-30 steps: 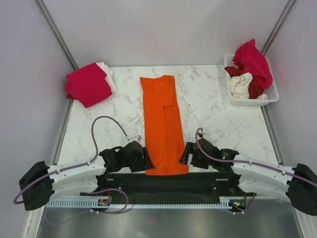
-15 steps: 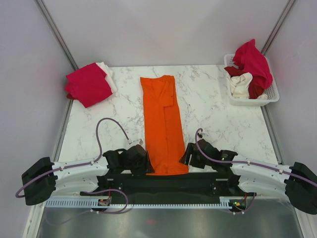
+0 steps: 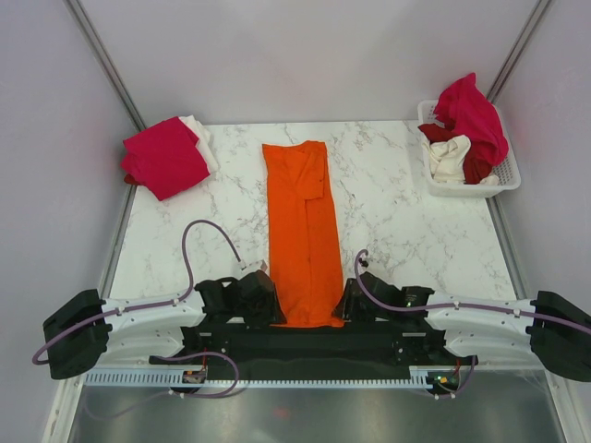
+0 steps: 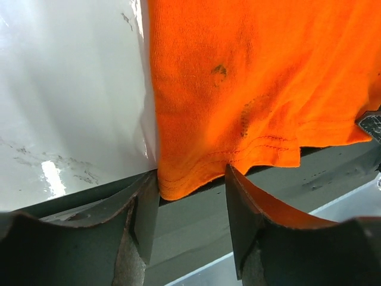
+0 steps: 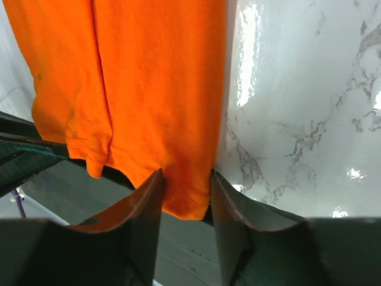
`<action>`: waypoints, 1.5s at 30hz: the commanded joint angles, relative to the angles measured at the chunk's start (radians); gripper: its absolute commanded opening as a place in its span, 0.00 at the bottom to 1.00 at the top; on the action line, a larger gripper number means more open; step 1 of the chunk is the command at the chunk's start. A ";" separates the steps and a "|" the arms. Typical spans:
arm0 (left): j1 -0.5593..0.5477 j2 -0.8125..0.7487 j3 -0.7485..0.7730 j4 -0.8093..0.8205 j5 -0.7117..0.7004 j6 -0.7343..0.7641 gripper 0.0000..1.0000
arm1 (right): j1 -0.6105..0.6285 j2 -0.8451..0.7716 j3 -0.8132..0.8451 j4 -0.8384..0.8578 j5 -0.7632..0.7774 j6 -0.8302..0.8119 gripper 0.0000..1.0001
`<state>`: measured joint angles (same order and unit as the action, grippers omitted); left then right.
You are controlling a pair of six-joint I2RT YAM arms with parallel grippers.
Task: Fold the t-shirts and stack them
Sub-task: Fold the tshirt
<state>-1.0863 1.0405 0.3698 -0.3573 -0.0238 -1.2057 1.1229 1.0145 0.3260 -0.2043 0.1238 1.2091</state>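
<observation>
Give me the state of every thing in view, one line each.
Bright orange cloth t-shirt, folded into a long strip, flat on the table, near hem over the edge.
Crimson-pink t-shirt, folded, atop a white folded one.
White slotted plastic basket, heaped with crumpled shirts.
Left gripper, open, astride the hem's left corner.
Right gripper, astride the hem's right corner; grip unclear.

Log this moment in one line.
left gripper open astride orange t-shirt hem corner | right gripper open astride other hem corner | cross fold pending
</observation>
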 commanded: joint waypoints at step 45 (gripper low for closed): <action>-0.004 -0.010 0.023 0.017 -0.041 -0.037 0.02 | 0.112 -0.071 -0.022 -0.076 0.142 0.110 0.23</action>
<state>-1.0859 1.0264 0.3691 -0.3580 -0.0471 -1.2232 1.2297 0.9325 0.2718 -0.3176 0.2268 1.3285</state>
